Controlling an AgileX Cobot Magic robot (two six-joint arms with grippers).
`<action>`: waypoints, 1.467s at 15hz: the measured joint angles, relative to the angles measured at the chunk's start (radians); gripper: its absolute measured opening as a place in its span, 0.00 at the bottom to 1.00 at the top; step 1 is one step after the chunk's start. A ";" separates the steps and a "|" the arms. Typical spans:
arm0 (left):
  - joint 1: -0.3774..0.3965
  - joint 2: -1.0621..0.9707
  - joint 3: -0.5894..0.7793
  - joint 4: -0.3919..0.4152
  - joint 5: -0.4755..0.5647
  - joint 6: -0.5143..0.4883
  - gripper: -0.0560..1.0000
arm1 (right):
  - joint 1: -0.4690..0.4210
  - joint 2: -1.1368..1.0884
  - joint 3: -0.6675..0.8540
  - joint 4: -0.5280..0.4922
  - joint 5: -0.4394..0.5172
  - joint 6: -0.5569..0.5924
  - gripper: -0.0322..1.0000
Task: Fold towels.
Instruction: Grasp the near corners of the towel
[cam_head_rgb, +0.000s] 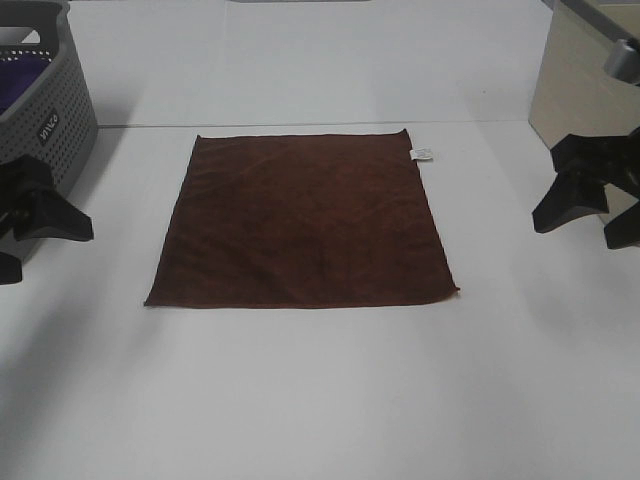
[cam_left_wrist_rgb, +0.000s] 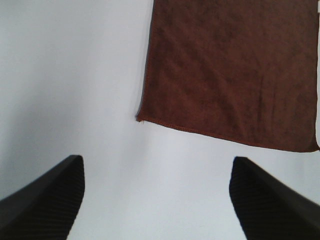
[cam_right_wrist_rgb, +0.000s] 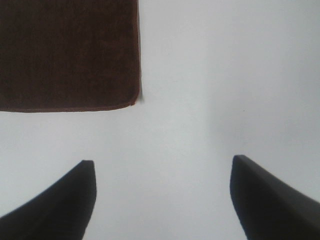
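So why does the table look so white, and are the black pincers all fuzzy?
Exterior high view: the table is washed out almost white, with faint grey shadow on its left; the towel looks dark. Left wrist view: the left pincer looks soft-edged, the towel's weave sharper. Right wrist view: the right pincer is blurry too.

The picture's edge cuts off a grey basket (cam_head_rgb: 55, 125) and its purple cloth (cam_head_rgb: 18, 80), and the white tag (cam_head_rgb: 423, 153) on the brown towel (cam_head_rgb: 300, 220) is too small to read.
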 joint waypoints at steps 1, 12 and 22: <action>0.000 0.018 -0.008 -0.012 0.007 0.017 0.77 | 0.000 0.024 -0.017 0.010 0.016 -0.009 0.72; 0.000 0.463 -0.341 -0.105 0.184 0.159 0.77 | -0.062 0.429 -0.308 0.204 0.163 -0.209 0.78; -0.028 0.716 -0.491 -0.256 0.238 0.316 0.77 | -0.097 0.665 -0.380 0.407 0.153 -0.414 0.77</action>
